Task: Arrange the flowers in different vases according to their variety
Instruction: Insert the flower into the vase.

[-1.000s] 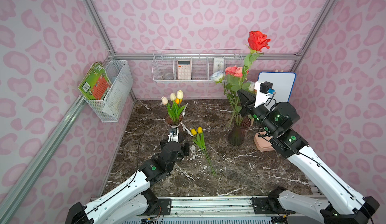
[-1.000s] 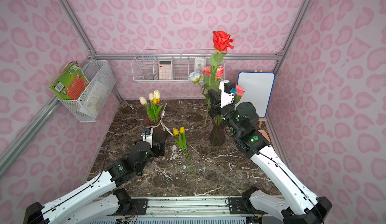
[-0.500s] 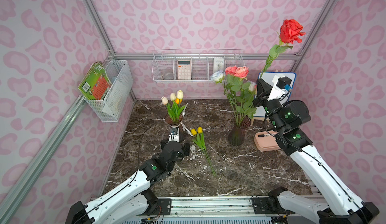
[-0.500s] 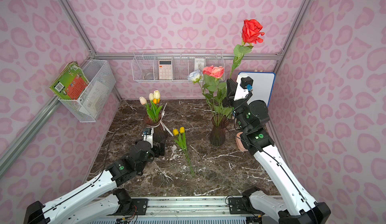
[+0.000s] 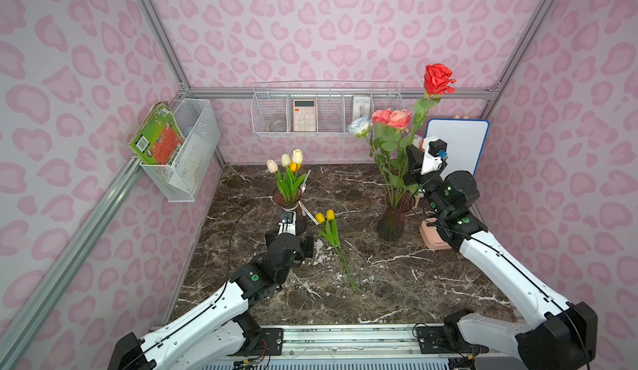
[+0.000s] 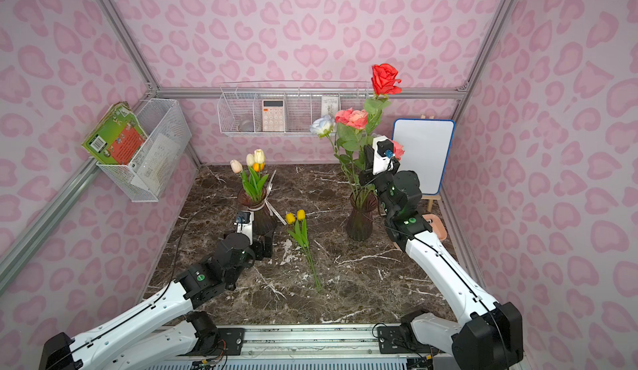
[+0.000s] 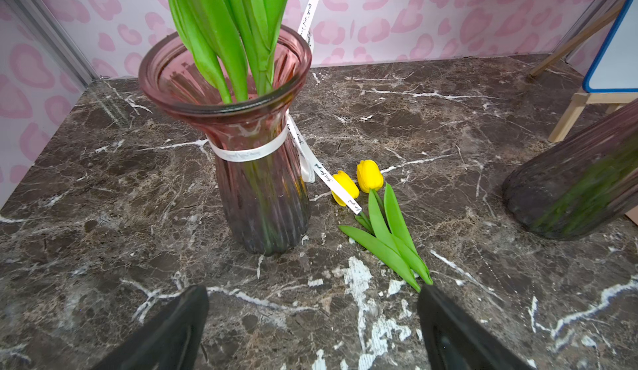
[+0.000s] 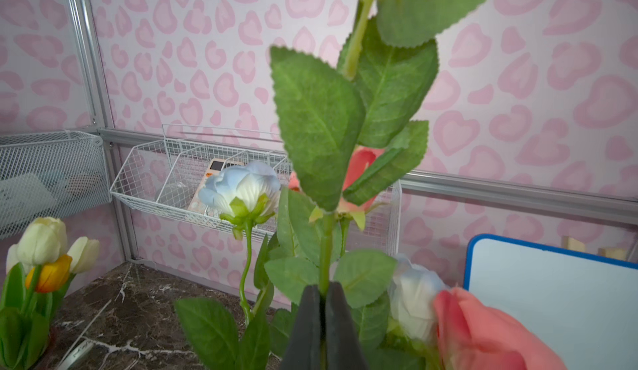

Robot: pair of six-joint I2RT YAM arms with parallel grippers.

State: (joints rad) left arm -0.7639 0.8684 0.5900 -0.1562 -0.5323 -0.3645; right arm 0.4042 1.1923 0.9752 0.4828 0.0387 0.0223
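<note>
My right gripper (image 8: 321, 297) is shut on the green stem of a red rose (image 5: 437, 79), holding it upright above the plain dark vase (image 5: 393, 221). The stem's lower end is hidden among the leaves. Pink roses (image 5: 392, 118) and a white rose (image 5: 359, 125) stand in that vase. The ribboned vase (image 7: 262, 192) holds cream and orange tulips (image 5: 286, 162). A pair of yellow tulips (image 7: 369, 175) lies flat on the marble beside it. My left gripper (image 7: 312, 292) is open and empty, low over the table in front of the ribboned vase.
A whiteboard on a wooden easel (image 5: 455, 143) stands at the back right, close behind my right arm. A pink dish (image 5: 431, 238) sits beside the plain vase. Wire baskets hang on the back wall (image 5: 328, 116) and the left wall (image 5: 186, 154).
The right gripper swung the red rose out to the right, then back left and lower, close to the roses in the plain vase. The left arm has not moved.
</note>
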